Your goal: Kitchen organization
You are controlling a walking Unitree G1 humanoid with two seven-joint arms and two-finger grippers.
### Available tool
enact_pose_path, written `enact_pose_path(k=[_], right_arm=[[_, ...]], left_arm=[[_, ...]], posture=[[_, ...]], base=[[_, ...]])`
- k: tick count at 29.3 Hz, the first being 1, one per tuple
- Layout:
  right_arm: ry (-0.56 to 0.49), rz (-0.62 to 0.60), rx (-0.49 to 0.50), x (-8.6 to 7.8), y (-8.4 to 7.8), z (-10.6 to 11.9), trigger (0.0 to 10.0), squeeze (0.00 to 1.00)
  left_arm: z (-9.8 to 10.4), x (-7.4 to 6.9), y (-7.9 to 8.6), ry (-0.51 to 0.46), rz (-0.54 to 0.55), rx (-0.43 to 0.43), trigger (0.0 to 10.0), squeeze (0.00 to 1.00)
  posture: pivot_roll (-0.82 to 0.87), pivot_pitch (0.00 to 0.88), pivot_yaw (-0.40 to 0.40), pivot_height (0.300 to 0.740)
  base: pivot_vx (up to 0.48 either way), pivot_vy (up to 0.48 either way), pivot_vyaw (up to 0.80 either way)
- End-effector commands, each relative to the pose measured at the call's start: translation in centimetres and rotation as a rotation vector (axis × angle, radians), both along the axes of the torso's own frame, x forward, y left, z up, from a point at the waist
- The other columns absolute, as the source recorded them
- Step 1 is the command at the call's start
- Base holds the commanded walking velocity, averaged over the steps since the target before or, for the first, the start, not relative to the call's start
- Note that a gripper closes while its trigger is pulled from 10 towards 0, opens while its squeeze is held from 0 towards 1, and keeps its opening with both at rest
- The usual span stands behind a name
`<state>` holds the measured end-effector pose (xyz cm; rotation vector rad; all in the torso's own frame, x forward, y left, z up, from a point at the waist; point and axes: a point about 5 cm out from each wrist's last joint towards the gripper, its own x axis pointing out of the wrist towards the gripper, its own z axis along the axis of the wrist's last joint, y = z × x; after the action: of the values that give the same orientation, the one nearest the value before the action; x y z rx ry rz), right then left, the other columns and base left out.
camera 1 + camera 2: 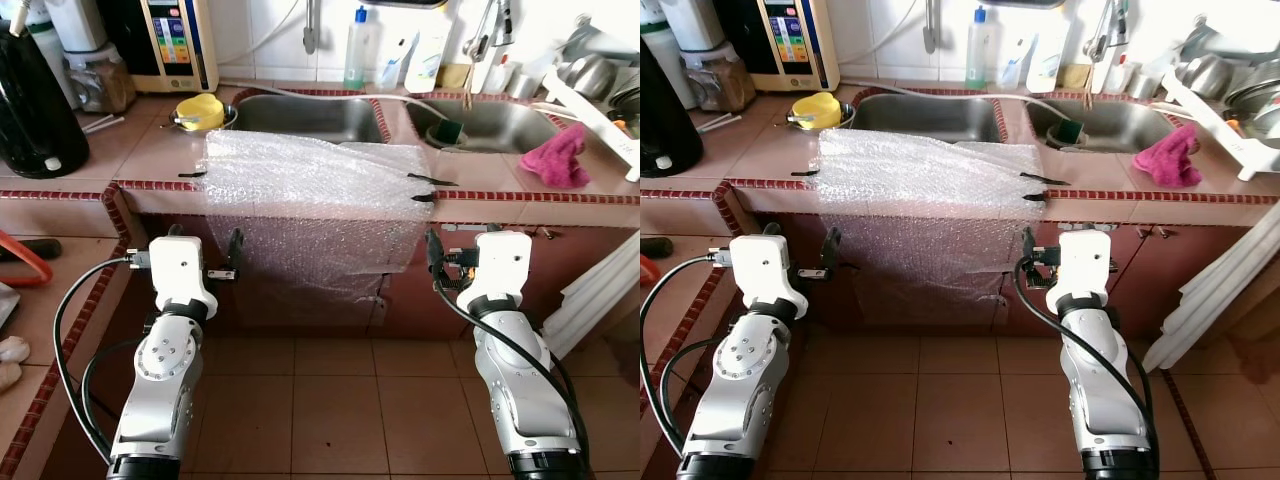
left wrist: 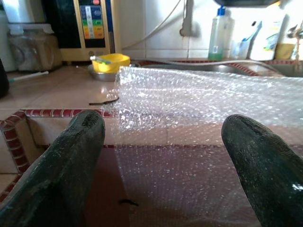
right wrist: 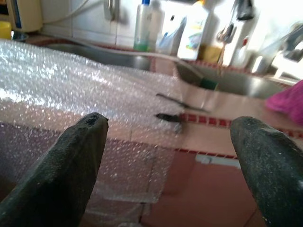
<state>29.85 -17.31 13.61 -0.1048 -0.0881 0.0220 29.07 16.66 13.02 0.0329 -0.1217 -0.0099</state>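
A sheet of clear bubble wrap (image 1: 315, 195) lies on the tiled counter (image 1: 150, 150) in front of the double sink (image 1: 310, 118) and hangs down over the cabinet front. Strips of black tape (image 1: 428, 181) hold its edges. My left gripper (image 1: 205, 250) is open in front of the counter edge, level with the sheet's left side; its fingers (image 2: 71, 156) frame that edge of the wrap without touching it. My right gripper (image 1: 460, 250) is open too, at the sheet's right side, with one finger (image 3: 75, 161) in front of the hanging part.
A yellow bowl (image 1: 200, 110) sits left of the sink, a pink cloth (image 1: 557, 157) at the right, a green sponge (image 1: 447, 130) in the right basin. A black jug (image 1: 35, 110) and a microwave oven (image 1: 175, 45) stand at the back left. A white pleated cloth hangs at the right.
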Motion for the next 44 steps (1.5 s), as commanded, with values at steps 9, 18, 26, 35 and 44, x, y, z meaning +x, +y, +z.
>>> enact_pose_path(k=[9,18,26,35,44], right_arm=[[-0.003,0.033,-0.006,-0.2,-0.1,0.0,10.0,0.0],[-0.029,0.028,0.019,0.2,0.0,0.5,10.0,0.0],[-0.035,0.038,-0.023,0.5,0.2,0.7,10.0,0.0],[-0.061,0.063,-0.028,0.6,-0.2,1.4,10.0,0.0],[-0.069,0.053,-0.023,0.6,-0.3,1.5,10.0,0.0]], left_arm=[[-0.1,0.2,-0.3,0.008,-0.013,0.005,10.0,0.0],[-0.2,0.2,-0.6,0.013,-0.013,0.0,10.0,0.0],[-0.1,0.5,-0.7,0.007,-0.01,-0.003,10.0,0.0],[0.4,0.5,-1.6,-0.019,-0.046,0.0,10.0,0.0],[0.5,0.5,-1.3,-0.023,-0.019,0.003,10.0,0.0]], posture=[[0.0,0.0,-0.011,0.74],[0.0,0.0,-0.013,0.74],[0.01,0.0,-0.014,0.74],[0.0,0.0,-0.014,0.74],[0.01,0.0,-0.013,0.74]], base=[[0.368,0.0,0.0],[0.382,0.0,0.0],[0.413,0.0,0.0],[0.443,0.0,0.0],[0.286,0.0,0.0]])
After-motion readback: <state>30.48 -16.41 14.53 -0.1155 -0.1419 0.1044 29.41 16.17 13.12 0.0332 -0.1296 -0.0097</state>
